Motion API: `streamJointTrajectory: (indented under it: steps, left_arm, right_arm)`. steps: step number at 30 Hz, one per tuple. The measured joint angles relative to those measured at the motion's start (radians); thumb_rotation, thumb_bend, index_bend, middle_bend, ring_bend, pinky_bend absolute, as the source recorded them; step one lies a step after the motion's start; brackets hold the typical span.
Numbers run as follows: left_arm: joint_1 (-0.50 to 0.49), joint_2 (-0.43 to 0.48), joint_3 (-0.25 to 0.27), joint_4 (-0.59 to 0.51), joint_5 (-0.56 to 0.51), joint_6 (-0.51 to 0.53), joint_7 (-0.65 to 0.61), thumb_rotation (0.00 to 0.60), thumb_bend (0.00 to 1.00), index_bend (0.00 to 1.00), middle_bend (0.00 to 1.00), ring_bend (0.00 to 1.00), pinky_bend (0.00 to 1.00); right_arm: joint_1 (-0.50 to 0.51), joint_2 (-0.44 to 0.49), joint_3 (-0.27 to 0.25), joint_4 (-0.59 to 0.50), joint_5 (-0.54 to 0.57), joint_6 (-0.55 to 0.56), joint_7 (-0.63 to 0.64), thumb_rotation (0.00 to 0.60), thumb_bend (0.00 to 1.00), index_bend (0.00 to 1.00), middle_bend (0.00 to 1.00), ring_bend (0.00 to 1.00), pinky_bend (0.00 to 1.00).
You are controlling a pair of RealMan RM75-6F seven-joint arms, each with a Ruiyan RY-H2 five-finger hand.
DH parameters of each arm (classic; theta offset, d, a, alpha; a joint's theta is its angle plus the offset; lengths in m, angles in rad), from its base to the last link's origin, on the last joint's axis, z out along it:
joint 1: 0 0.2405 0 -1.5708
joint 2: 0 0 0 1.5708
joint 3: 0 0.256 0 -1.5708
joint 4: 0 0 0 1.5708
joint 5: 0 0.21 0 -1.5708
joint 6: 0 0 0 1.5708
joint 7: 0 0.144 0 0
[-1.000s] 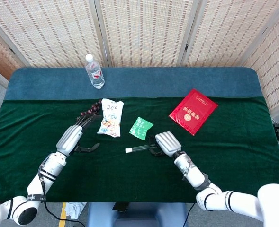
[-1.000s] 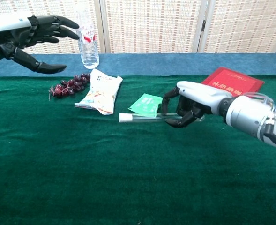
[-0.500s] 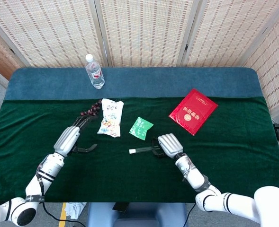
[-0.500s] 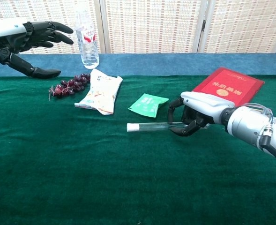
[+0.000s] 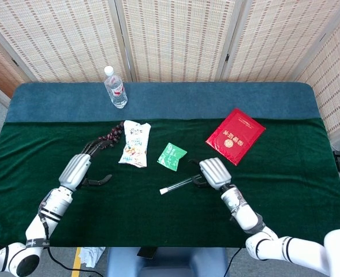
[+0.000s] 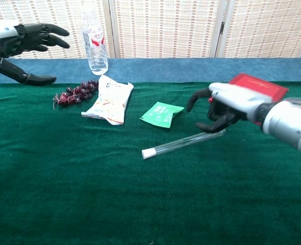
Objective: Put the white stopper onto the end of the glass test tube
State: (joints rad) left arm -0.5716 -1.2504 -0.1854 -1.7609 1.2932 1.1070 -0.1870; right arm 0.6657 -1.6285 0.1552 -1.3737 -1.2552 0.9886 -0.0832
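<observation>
My right hand (image 6: 223,108) has let go: its fingers (image 6: 215,125) are curled loosely above the far end of the glass test tube (image 6: 183,142), gripping nothing, though a fingertip may be just touching the glass; I cannot tell for sure. My left hand (image 6: 22,42) hangs in the air over the left side of the table (image 5: 285,190), fingers spread apart and empty, well away from the tube.

The test tube lies flat on the green cloth near the middle of the table, a little toward its front edge. It points slantwise, with the white stopper (image 6: 147,152) seated on the end nearer the front edge and the bare end toward my right hand. Judging by this, the stopper is already on and the task looks finished or nearly so.

The tube looks light, stiff, smooth and breakable. It would probably roll on the cloth and slip under a hard squeeze. I would take it around the middle of the glass with a gentle pinch, away from the stopper, and press the stopper only along the tube's length.

Farther out, toward the back of the cloth, lie a green packet (image 5: 172,156), a white snack bag (image 5: 134,143) and a bunch of dark grapes (image 6: 75,93). A red booklet (image 5: 235,135) sits toward the right edge, and a water bottle (image 5: 115,88) stands on the blue strip at the back edge.
</observation>
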Motion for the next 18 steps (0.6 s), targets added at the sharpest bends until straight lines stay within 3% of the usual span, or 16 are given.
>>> streamJointTrajectory:
  steps: [3, 5, 11, 14, 18]
  left_arm:
    - [0.015, 0.011, 0.006, 0.009, -0.013, 0.021, 0.059, 0.600, 0.35, 0.13, 0.16, 0.02, 0.00]
    - [0.027, 0.017, 0.012, 0.013, -0.026, 0.041, 0.108, 0.600, 0.35, 0.14, 0.16, 0.02, 0.00]
    - [0.110, 0.044, 0.038, 0.021, -0.078, 0.153, 0.254, 0.600, 0.35, 0.17, 0.16, 0.03, 0.00]
    - [0.155, 0.058, 0.061, 0.027, -0.088, 0.198, 0.302, 0.600, 0.35, 0.18, 0.16, 0.03, 0.00]
    - [0.206, 0.090, 0.100, 0.022, -0.087, 0.242, 0.373, 0.600, 0.35, 0.18, 0.16, 0.03, 0.00]
  right_arm:
    - [-0.032, 0.075, 0.002, -0.063, -0.021, 0.061, -0.003, 0.518, 0.71, 0.32, 0.86, 1.00, 0.99]
    - [-0.063, 0.137, -0.001, -0.112, -0.036, 0.106, -0.005, 0.518, 0.71, 0.32, 0.77, 0.94, 0.90]
    - [-0.170, 0.323, -0.027, -0.225, -0.088, 0.222, 0.037, 0.600, 0.71, 0.32, 0.41, 0.50, 0.46]
    - [-0.228, 0.390, -0.048, -0.250, -0.122, 0.279, 0.089, 0.600, 0.71, 0.32, 0.33, 0.39, 0.36]
    - [-0.293, 0.445, -0.083, -0.275, -0.171, 0.344, 0.120, 0.600, 0.71, 0.32, 0.30, 0.35, 0.31]
